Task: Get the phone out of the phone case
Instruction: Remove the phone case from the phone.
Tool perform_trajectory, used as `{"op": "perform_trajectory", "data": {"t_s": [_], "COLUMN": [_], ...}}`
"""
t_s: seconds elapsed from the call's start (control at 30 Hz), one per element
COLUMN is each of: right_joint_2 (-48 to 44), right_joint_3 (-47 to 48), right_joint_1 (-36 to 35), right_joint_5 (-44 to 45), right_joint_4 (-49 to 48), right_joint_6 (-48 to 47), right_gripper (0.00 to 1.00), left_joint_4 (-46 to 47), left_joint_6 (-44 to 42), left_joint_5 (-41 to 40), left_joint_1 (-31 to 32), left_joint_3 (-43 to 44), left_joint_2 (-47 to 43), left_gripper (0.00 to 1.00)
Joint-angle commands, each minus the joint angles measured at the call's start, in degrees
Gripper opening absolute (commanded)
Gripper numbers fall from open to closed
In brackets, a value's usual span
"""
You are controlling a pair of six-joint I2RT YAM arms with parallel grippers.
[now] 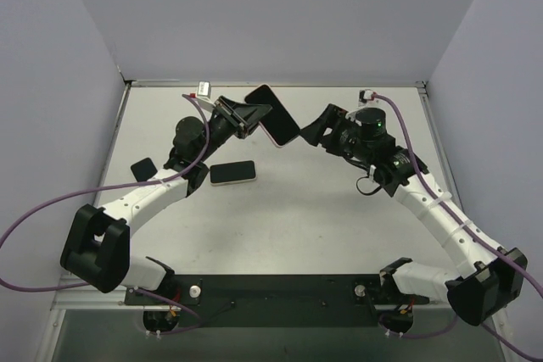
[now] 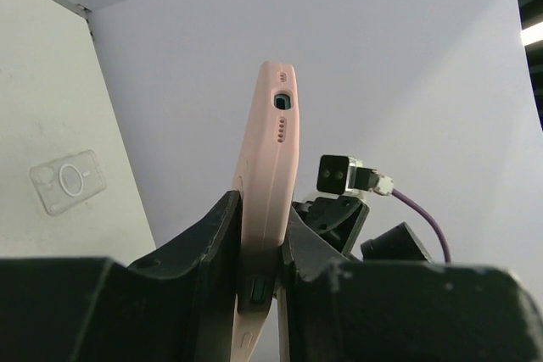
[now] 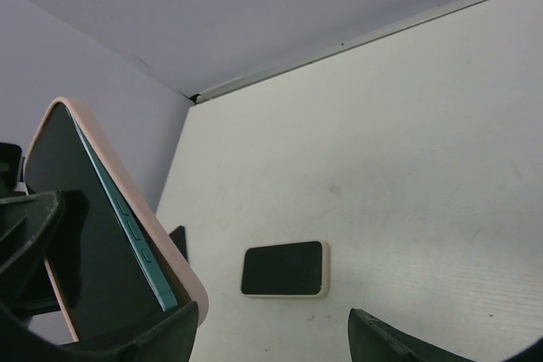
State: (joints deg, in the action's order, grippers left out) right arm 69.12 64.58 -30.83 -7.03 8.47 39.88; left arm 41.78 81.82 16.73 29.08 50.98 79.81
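Left wrist view: left claw [image 2: 259, 219] clamps the pink case [image 2: 270, 125]; right claw [image 1: 315, 131], jaws apart, should peel its lip off the phone [image 3: 85, 226].

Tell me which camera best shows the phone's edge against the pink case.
Right wrist: the phone shows its teal side edge, buttons included, right beside the rim of the pink case. Left wrist shows only the case's bottom end, pinched between jaws. The top view shows both small and far off.
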Motion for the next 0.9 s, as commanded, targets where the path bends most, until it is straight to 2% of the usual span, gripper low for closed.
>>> {"op": "perform_trajectory", "data": {"t_s": [0.0,0.17,0.37,0.5,0.73,0.87], "right_joint_2": [1.1,0.8,2.8,3.7,5.4,6.3], "right_joint_3": [-10.8,-11.8,-13.6,-13.9,-14.3,-12.4], "right_joint_1": [2.3,3.5,3.8,3.6,2.8,2.1], "right_joint_5": [-21.6,-24.7,-29.2,-30.3,-35.1,-35.3], "right_joint_4": [-15.7,-19.3,-29.0,-33.1,-46.4,-47.1], "right_joint_6": [9.1,9.5,15.2,17.1,22.6,23.1], "right_gripper": [0.66,0.67,0.67,0.67,0.67,0.65], "left_joint_4": [21.7,22.9,27.7,27.0,26.7,25.9], "left_joint_6": [14.1,15.7,19.2,18.4,18.3,17.2], "left_joint_5": [10.3,12.0,12.0,12.5,13.1,13.1], "left_joint_1": [4.8,4.9,5.7,6.6,7.4,8.4], "left_joint_3": [6.1,6.1,4.5,4.9,4.3,4.0], "left_joint_2": [-6.4,-4.0,-1.1,-0.5,1.0,1.6], "left_gripper": [0.00,0.00,0.00,0.00,0.00,0.00]}}
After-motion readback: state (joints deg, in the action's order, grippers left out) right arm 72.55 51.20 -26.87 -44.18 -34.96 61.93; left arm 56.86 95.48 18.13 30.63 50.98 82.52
